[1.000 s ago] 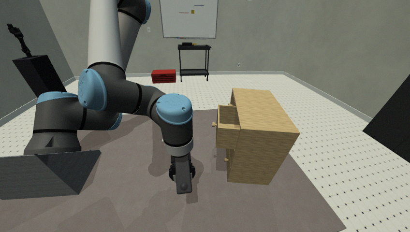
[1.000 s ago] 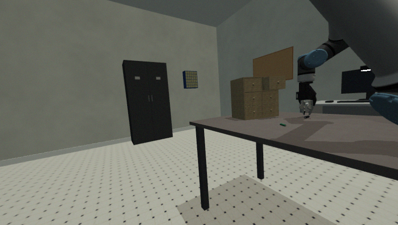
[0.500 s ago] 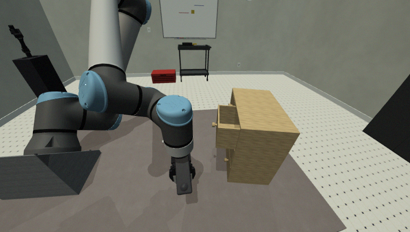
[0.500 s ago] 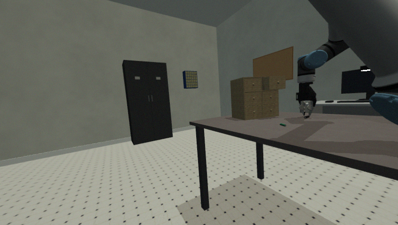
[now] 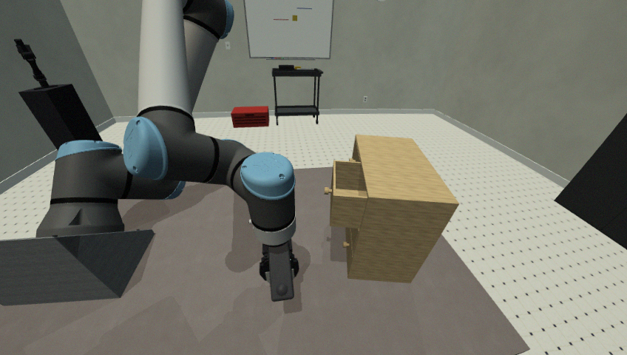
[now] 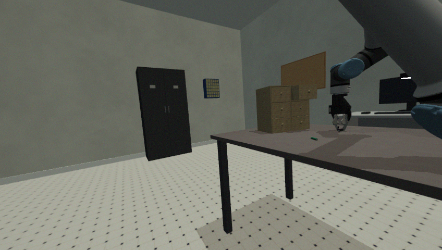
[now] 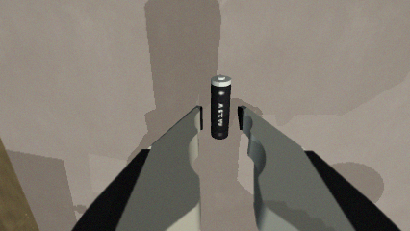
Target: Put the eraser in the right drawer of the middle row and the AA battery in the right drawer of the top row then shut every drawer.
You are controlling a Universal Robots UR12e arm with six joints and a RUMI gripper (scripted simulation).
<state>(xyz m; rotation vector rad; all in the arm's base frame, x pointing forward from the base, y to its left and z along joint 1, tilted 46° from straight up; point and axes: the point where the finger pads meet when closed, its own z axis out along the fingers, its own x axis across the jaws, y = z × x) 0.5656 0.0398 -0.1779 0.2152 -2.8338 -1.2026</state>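
Top view: the gripper is hiding its own fingertips, and the arm's wrist is covering the area beneath it. Exterior view: the arm is running out of frame at right; a dark bit at the fingertips is showing too small to identify. Wrist view: a wooden edge is being cut off at lower left.

Only the wrist view is clearly showing the AA battery, lying on the table. The top view is showing inside the top-row right drawer, which is standing out from the chest; the exterior is adding a small green item on the table.

The battery's long axis is running nearly vertically in the wrist view, along the gap, its silver button end pointing up. The gripper is standing partly open, holding nothing, fingers flanking the battery with gaps on both sides.
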